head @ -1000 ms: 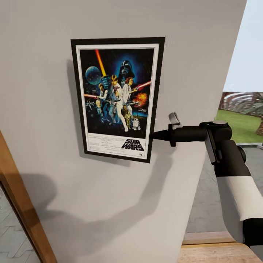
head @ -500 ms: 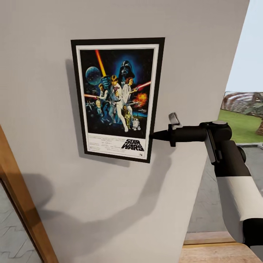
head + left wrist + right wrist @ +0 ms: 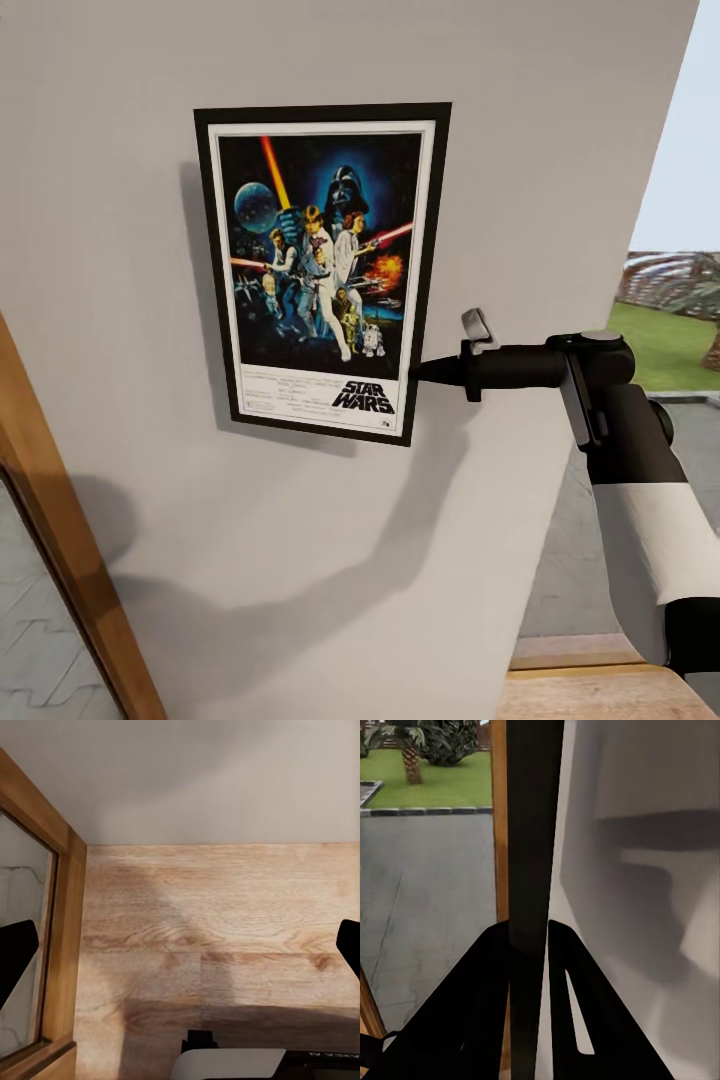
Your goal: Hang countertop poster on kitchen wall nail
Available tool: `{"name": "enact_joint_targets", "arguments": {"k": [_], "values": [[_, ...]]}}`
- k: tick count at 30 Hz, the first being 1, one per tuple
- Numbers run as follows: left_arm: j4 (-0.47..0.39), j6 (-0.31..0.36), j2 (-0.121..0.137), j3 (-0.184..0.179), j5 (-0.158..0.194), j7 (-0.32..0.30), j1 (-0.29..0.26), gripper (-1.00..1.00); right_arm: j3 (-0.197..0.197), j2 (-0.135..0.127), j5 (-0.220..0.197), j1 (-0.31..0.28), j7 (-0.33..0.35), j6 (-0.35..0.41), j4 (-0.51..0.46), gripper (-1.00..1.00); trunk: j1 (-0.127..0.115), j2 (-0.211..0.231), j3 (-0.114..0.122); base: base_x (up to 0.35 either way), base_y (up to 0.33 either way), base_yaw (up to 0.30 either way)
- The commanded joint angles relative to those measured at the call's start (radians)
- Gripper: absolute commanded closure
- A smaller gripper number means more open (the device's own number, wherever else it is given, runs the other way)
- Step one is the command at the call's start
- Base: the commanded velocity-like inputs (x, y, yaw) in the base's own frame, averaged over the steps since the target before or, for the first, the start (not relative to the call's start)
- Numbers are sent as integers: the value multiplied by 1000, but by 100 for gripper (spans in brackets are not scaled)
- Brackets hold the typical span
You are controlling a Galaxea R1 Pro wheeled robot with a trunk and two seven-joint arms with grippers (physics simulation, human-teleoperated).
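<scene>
The right gripper [image 3: 425, 370] pinched the poster [image 3: 322, 270] by its lower right edge, a little out from the wall [image 3: 520, 150]; letting go slowly, I judged, would avoid knocking it.

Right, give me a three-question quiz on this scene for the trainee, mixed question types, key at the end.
1. True or false: the right pincer grips the poster by its right edge, near the lower corner.
2. The poster is held: A) flat on the floor, B) upright in front of the grey wall, C) over a sink.
3. Fill in: in the left wrist view, the left pincer stands ____ over the wooden floor.

Key: 1 true; 2 B; 3 open.
</scene>
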Motion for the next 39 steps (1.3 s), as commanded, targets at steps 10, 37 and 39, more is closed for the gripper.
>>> {"name": "enact_joint_targets", "arguments": {"k": [10, 37, 39], "values": [[-1, -2, 0, 2, 0, -4, 1, -100, 1, 0, 1, 0, 5, 13, 1, 100, 0, -1, 0, 0, 106, 0], [-1, 0, 0, 2, -1, -3, 1, -100, 1, 0, 1, 0, 5, 14, 0, 100, 0, -1, 0, 28, 8, 0], [-1, -1, 0, 2, -1, -3, 1, -100, 1, 0, 1, 0, 5, 14, 0, 100, 0, -1, 0, 84, 0, 0]]}}
